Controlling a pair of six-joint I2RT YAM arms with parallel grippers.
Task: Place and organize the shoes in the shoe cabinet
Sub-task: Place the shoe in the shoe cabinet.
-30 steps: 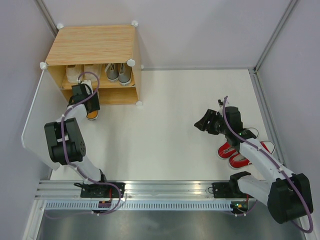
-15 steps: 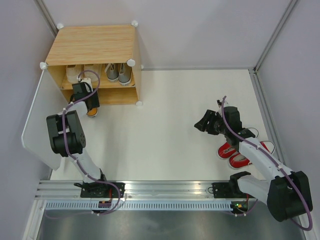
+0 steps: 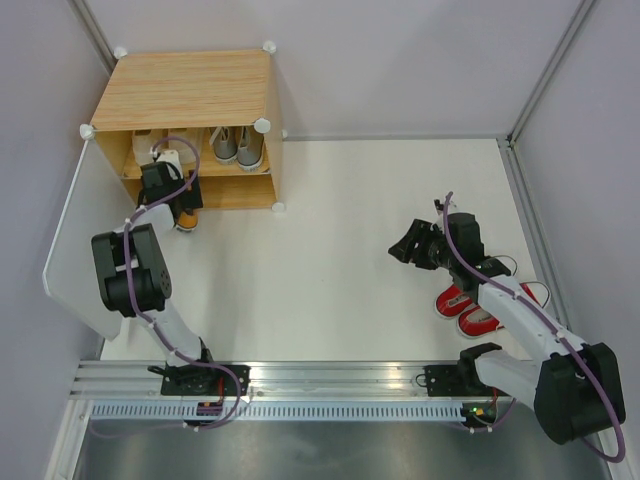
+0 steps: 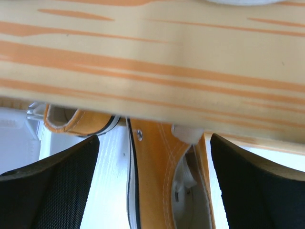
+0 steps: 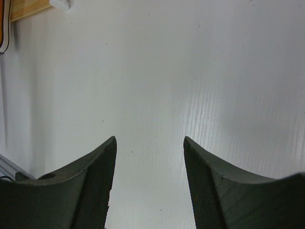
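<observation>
My left gripper point(image 4: 153, 138) sits farther in now, jaws sprung wide, off the orange canvas sneaker point(image 4: 159, 167) at the light-wood cube cabinet's point(image 3: 185, 90) lower opening, far left. My right gripper point(image 5: 147, 143) is parted and empty; I judge the red canvas sneakers point(image 3: 470, 305), near right, come next.

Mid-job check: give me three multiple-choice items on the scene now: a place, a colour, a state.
1. Where are the red shoes? A on the table, right side; B on the upper shelf; C atop the cabinet.
2. What colour is the shoe between the fingers of the left pincer? A grey; B orange; C red.
3. How is the right pincer? A shut on a shoe; B open, empty; C shut on a door.
Answers: A, the overhead view shows them on the table; B, orange canvas in the left wrist view; B, only table between its spread fingers.
</observation>
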